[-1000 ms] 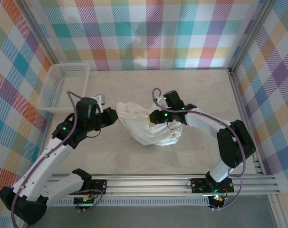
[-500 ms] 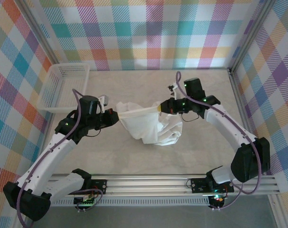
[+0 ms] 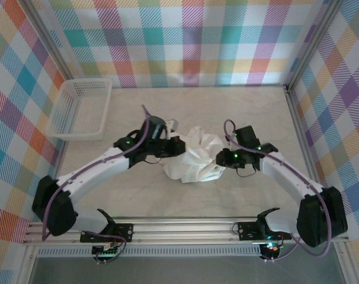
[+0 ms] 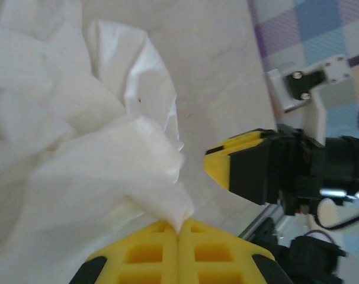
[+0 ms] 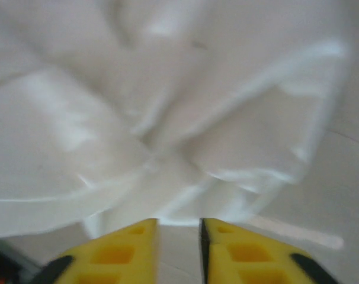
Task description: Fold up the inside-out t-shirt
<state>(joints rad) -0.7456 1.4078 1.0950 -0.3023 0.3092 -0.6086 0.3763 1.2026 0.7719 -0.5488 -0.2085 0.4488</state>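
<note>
While the shirt (image 3: 197, 161) lies bunched on the surface (image 3: 227, 109), the left gripper (image 4: 179, 227) pinches its edge; the right gripper (image 5: 179, 228) has jaws slightly apart.

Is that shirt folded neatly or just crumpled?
Crumpled: the shirt lies in a wrinkled heap on the table, with no flat layers or straight edges.

The top view looks steeply down from behind the arm bases (image 3: 255, 229) over the whole desk (image 3: 256, 112). The wrist views look out, very close, past the left claw (image 4: 179, 228) and right claw (image 5: 178, 222) at frame bottom onto the t-shirt (image 3: 194, 157), which all three share.
</note>
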